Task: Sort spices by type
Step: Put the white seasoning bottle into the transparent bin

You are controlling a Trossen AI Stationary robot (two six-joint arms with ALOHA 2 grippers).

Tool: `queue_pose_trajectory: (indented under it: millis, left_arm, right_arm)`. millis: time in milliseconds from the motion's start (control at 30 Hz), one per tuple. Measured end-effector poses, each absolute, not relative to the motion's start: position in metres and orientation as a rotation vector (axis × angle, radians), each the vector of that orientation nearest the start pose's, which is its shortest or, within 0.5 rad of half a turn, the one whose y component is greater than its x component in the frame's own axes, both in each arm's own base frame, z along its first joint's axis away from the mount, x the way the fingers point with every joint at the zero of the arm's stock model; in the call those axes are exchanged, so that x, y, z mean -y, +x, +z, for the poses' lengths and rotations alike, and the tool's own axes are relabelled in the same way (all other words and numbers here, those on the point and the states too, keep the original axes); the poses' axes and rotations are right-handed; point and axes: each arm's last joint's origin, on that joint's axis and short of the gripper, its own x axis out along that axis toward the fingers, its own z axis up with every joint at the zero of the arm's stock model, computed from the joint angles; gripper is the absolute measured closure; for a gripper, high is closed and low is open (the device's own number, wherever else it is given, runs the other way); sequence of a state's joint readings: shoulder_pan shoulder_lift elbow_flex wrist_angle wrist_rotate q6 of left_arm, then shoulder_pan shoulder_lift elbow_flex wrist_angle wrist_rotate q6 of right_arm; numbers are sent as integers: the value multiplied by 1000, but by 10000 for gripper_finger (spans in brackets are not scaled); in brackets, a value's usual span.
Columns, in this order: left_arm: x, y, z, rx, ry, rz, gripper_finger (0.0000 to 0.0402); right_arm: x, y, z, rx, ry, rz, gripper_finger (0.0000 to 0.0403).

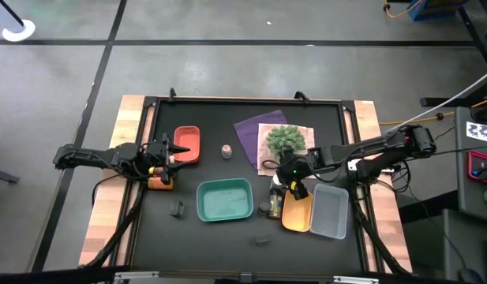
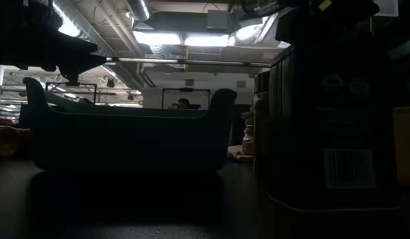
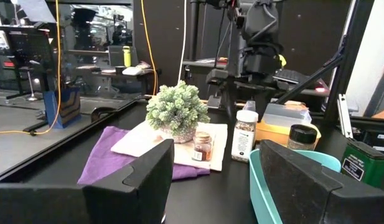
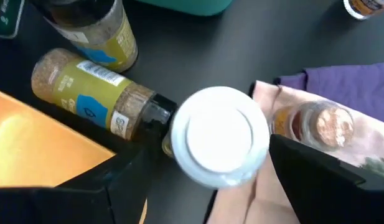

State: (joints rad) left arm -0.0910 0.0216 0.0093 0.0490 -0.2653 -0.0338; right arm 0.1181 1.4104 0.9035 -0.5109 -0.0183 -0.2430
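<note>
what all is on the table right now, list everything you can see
teal tray: one, teal, table middle near front
red tray: one, red-orange, by the left gripper
orange tray: one, orange, front right
clear tray: one, clear, right of the orange tray
green ball plant: one, green, on the pale cloth
purple cloth: one, purple, under the pale cloth
white-capped jar: one, under the right gripper
yellow-label jars: two, dark caps, one lying by the orange tray
amber jar: one, on the pale cloth
left gripper: open
right gripper: open

Glossy white plastic cap [image 4: 220, 136]; clear jars [image 4: 95, 94] bearing paper labels; matt black tabletop [image 1: 219, 229]; purple cloth [image 3: 117, 163].
</note>
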Motion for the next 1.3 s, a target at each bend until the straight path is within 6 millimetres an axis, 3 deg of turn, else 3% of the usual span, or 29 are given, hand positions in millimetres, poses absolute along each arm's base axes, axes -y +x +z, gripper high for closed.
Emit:
queue_pose_trajectory:
  millis: [367, 700, 1000, 1300]
  left_arm:
    - [1, 98, 170, 40, -40, 174, 174]
    - [1, 98, 170, 40, -40, 174, 174]
    - [1, 98, 170, 40, -40, 174, 174]
    - [1, 98, 170, 39, -29, 174, 174]
  right_arm:
    - [-34, 274, 213, -976, -262, 262, 97]
    - [-34, 275, 214, -969, -259, 261, 187]
    - [-32, 273, 216, -976, -230, 206, 182]
    - [-31, 268, 257, -996, -150, 138, 188]
